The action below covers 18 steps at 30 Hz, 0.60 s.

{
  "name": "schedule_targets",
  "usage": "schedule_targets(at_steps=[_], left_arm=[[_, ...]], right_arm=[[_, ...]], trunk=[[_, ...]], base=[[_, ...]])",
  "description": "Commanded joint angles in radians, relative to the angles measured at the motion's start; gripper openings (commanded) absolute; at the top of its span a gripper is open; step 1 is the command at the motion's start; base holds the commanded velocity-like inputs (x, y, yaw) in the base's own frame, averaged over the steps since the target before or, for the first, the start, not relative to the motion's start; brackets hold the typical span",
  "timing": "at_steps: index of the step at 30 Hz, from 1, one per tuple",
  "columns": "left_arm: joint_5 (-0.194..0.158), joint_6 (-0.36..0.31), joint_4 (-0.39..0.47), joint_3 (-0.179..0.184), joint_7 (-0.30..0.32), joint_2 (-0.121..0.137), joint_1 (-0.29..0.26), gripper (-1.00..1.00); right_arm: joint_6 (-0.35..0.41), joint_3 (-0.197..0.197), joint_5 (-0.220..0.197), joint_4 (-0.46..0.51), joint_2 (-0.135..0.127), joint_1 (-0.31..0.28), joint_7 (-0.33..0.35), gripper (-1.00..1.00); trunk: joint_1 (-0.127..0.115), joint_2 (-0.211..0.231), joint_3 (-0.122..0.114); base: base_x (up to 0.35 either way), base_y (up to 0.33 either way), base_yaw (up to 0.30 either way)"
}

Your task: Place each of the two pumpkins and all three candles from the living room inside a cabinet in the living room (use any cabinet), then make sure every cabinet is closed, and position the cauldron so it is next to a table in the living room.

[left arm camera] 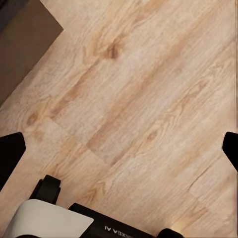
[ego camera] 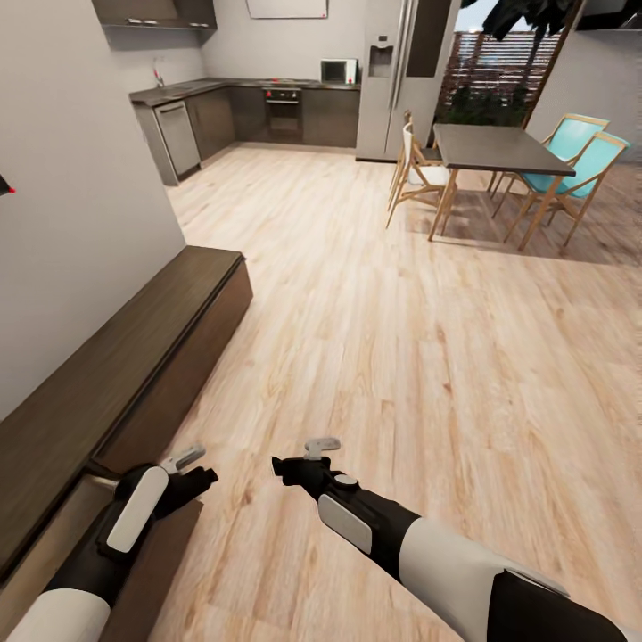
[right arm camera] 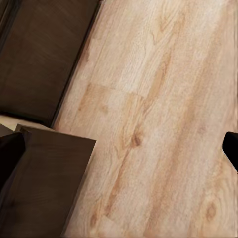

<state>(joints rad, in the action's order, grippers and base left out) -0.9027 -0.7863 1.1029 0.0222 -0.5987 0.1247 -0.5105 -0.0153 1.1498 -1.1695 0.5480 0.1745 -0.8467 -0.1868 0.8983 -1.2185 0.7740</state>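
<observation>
Dark wood cabinet (ego camera: 125, 357): along the left wall; the drawer (ego camera: 53, 526) at its near end stands pulled out, pale inside, contents hidden.
Left tool (ego camera: 198, 470): over the floor (ego camera: 374, 357) just beside that drawer, fingers spread, empty.
Right tool (ego camera: 299, 456): over bare floor, fingers wide apart, empty.
Progress: that drawer is left to shut; stowing and cauldron cannot be judged here.

Open-plan home: kitchen counter (ego camera: 205, 87), fridge (ego camera: 392, 76), dining table (ego camera: 495, 147), wood floor (ego camera: 401, 357)
</observation>
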Motion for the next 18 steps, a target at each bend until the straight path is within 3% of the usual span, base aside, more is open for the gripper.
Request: schedule_targets(at_steps=[1,18], left_arm=[[-0.010,-0.002,0.002,0.002,-0.010,0.001,0.000,1.00],[-0.009,-0.036,0.002,0.001,-0.010,0.001,0.000,1.00]], right_arm=[[-0.002,0.007,-0.006,0.001,0.000,-0.002,-0.007,1.00],[0.003,0.005,-0.008,0.001,0.000,-0.002,-0.007,1.00]], trunk=[[0.000,-0.001,0.002],[0.000,-0.001,0.026]], base=[[0.096,-0.246,-0.142],[0.082,-0.240,-0.149]])
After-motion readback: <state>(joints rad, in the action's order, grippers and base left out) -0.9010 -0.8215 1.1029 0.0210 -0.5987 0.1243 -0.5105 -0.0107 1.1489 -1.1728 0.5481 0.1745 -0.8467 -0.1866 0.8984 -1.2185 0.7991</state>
